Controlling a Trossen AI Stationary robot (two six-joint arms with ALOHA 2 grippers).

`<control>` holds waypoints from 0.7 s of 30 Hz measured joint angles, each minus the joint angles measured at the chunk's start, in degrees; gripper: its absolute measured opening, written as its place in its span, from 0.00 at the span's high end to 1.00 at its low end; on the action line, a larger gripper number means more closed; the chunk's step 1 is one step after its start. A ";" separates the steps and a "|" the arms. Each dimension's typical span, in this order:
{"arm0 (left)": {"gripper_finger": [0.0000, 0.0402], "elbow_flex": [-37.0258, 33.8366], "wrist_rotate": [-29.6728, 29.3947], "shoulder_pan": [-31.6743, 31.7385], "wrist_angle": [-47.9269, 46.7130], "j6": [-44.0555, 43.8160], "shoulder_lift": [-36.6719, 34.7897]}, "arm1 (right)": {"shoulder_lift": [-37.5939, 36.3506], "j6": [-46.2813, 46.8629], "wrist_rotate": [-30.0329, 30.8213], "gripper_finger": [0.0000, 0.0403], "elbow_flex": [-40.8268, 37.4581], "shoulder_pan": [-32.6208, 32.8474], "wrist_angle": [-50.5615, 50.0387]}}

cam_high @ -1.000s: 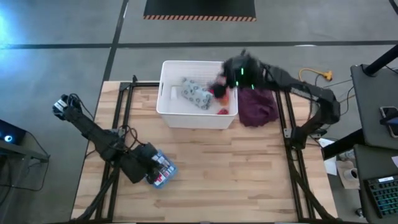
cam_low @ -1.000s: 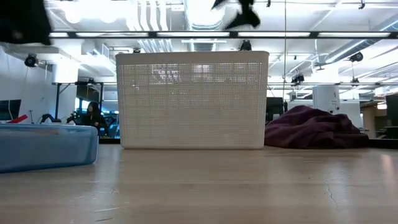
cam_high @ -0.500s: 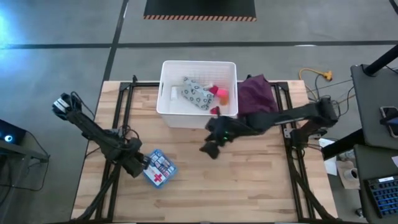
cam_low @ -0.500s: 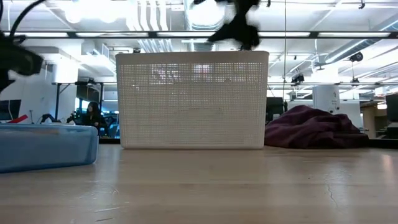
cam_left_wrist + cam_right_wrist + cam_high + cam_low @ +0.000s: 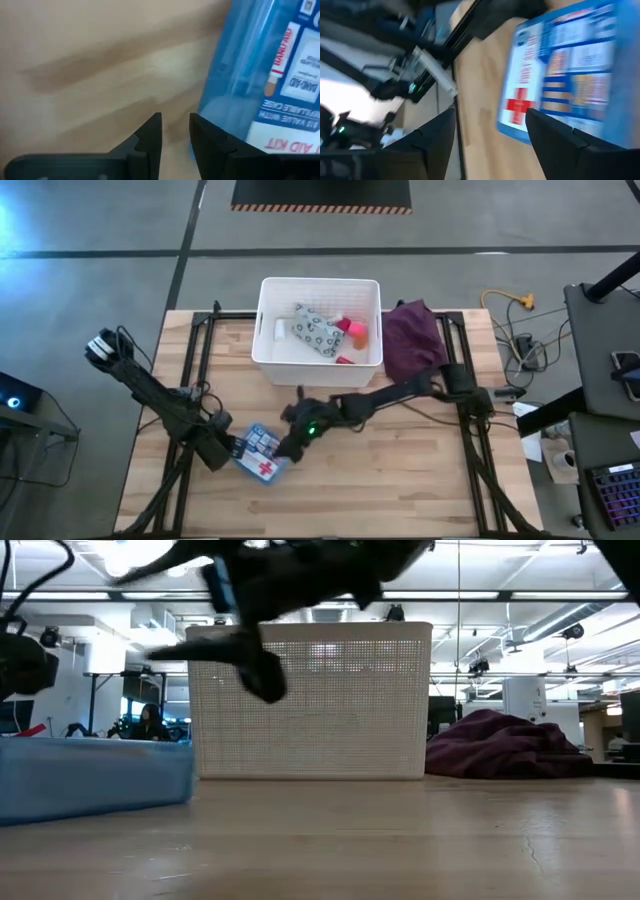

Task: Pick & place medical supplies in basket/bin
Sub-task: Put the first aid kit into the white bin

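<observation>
Wooden planks form the surface (image 5: 400,470) in the high view; the white basket (image 5: 268,350) stands at its far edge, holding a pale green patterned pouch (image 5: 317,330) plus pink (image 5: 342,326), orange (image 5: 359,334) and red (image 5: 345,361) pieces; a dark purple cloth (image 5: 413,345) lies just beside the basket; the blue packet with red cross (image 5: 261,459) lies near the front left, between the left pincer (image 5: 228,451) and the right pincer (image 5: 290,446).

Low view: the packet (image 5: 95,775) sits at the left, the basket (image 5: 310,705) behind, the cloth (image 5: 510,748) to its right; a dark arm crosses above.

Left wrist view: the left pincer (image 5: 175,131) shows its fingers almost together with a narrow gap, pinching nothing, the packet (image 5: 270,80) just beside them.

Right wrist view: the right pincer (image 5: 490,122) is about half open, empty, over the packet (image 5: 560,65).
</observation>
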 joint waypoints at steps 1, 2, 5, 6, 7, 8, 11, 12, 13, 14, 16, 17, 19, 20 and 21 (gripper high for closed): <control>0.80 -0.97 -0.13 0.00 2.18 0.02 0.00 | 1.51 -0.34 -0.39 0.43 2.19 0.11 -0.75; 0.80 -1.77 -0.96 0.00 4.12 0.02 0.02 | 3.07 -0.80 -0.73 0.44 4.33 0.15 -2.27; 0.80 -2.36 -7.90 0.08 6.97 0.13 0.02 | 7.56 -2.35 -3.10 0.46 10.76 -0.45 -10.84; 0.80 -2.26 -11.91 0.12 7.31 0.14 0.02 | 8.87 -3.49 -3.41 0.47 12.70 -0.57 -14.80; 0.80 -1.88 -15.65 0.20 7.23 -0.10 0.02 | 9.81 -4.93 -3.40 0.47 14.44 -0.59 -19.23; 0.80 -1.40 -18.58 0.22 7.21 -0.50 0.02 | 10.62 -6.55 -2.79 0.48 15.92 -0.51 -22.66; 0.80 0.78 -21.78 0.06 6.97 1.02 0.00 | 11.05 -11.81 -0.28 0.50 20.40 0.26 -34.35; 0.80 1.76 -21.81 0.03 6.75 2.44 0.02 | 11.05 -13.58 0.72 0.50 21.77 0.49 -37.37; 0.80 2.91 -21.79 -0.15 6.76 4.20 0.16 | 11.01 -15.23 2.40 0.51 22.88 0.81 -40.58; 0.80 4.29 -21.86 -0.35 6.68 6.14 0.26 | 10.69 -16.68 4.76 0.52 23.93 1.16 -43.50; 0.80 7.04 -21.87 -0.69 5.99 8.02 0.62 | 9.97 -18.61 9.76 0.54 25.98 1.62 -46.97; 0.80 8.39 -21.89 -0.78 5.17 8.22 0.97 | 9.48 -18.82 11.48 0.55 26.90 1.73 -48.18; 0.80 10.72 -21.67 -1.13 3.40 8.26 2.26 | 8.61 -17.74 12.48 0.57 28.10 1.70 -50.20; 0.80 11.68 -21.51 -1.21 2.64 8.24 2.98 | 8.35 -17.00 11.75 0.58 28.55 1.53 -50.25; 0.80 12.51 -21.44 -1.34 2.07 8.12 3.87 | 8.19 -16.69 10.64 0.59 28.79 1.43 -50.37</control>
